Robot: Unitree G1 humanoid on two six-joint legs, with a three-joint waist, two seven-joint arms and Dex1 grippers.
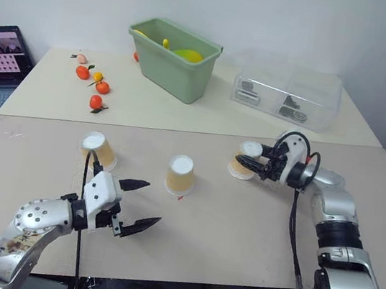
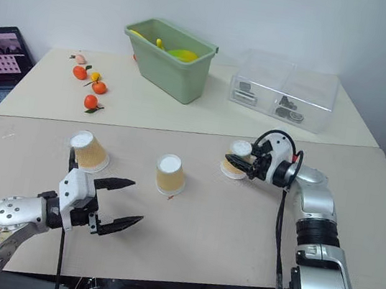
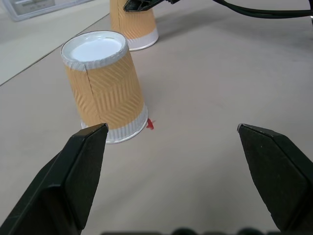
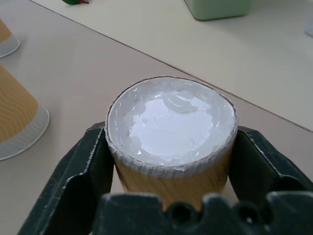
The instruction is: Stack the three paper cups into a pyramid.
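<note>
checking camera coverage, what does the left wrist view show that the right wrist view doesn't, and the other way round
Left wrist view: the left end effector open over bare table, and a small red mark at the middle cup's foot.

Right wrist view: the right end effector with its fingers tight against both sides of the right cup, its white base close up, plus the green bin.

Both: the middle cup, the right cup and the beige table.

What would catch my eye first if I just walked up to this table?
Probably the three upside-down paper cups on the near table: the left cup, the middle cup, and the right cup with the right hand closed around it. The left hand hangs open near the front edge. Farther back sit a green bin and small orange fruits.
</note>
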